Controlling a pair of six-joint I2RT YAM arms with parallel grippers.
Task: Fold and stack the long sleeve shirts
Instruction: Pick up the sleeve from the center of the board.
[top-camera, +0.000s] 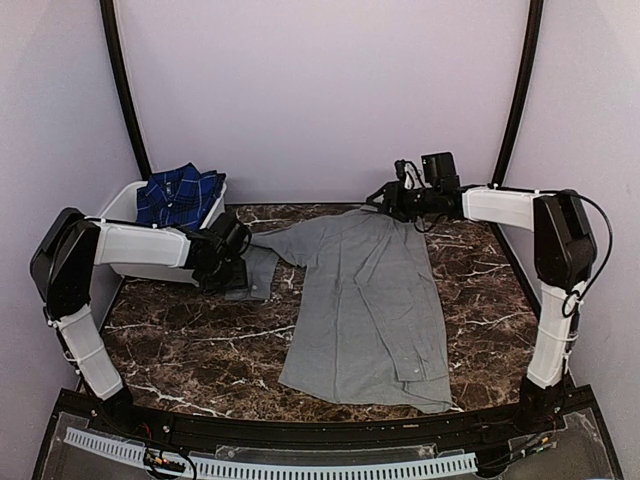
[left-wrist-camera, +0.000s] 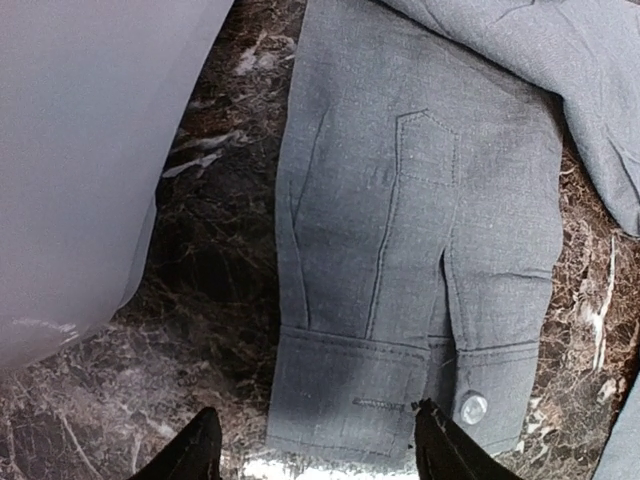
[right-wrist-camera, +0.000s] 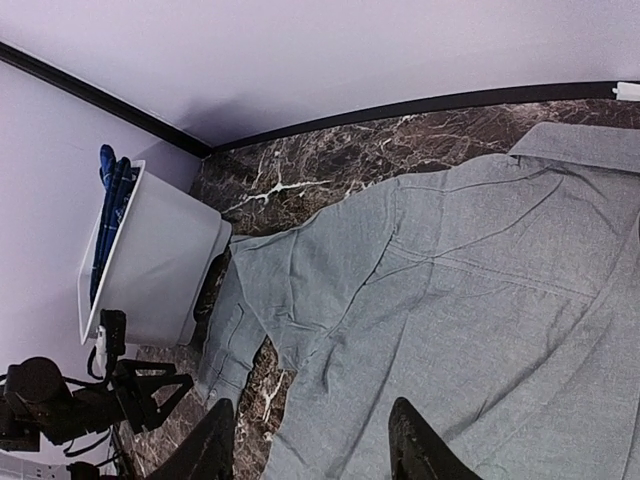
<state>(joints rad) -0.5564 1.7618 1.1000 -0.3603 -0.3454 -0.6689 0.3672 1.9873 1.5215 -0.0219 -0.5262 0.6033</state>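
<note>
The grey shirt (top-camera: 368, 300) lies spread flat on the marble table, collar toward the back, one sleeve reaching left. Its cuff (left-wrist-camera: 400, 385) with a pale button (left-wrist-camera: 472, 407) fills the left wrist view. My left gripper (top-camera: 240, 280) is open, its jaws straddling the cuff end (left-wrist-camera: 318, 450) just above it. My right gripper (top-camera: 378, 200) is open and empty, hovering above the shirt's collar and shoulder area (right-wrist-camera: 312, 450). The plaid shirt (top-camera: 180, 193) sits bunched in the white tub; it also shows in the right wrist view (right-wrist-camera: 108, 215).
The white plastic tub (top-camera: 118, 205) stands at the back left, close beside the sleeve cuff (left-wrist-camera: 80, 160). Dark marble tabletop (top-camera: 190, 345) lies left of the shirt. Black frame posts rise at the back corners.
</note>
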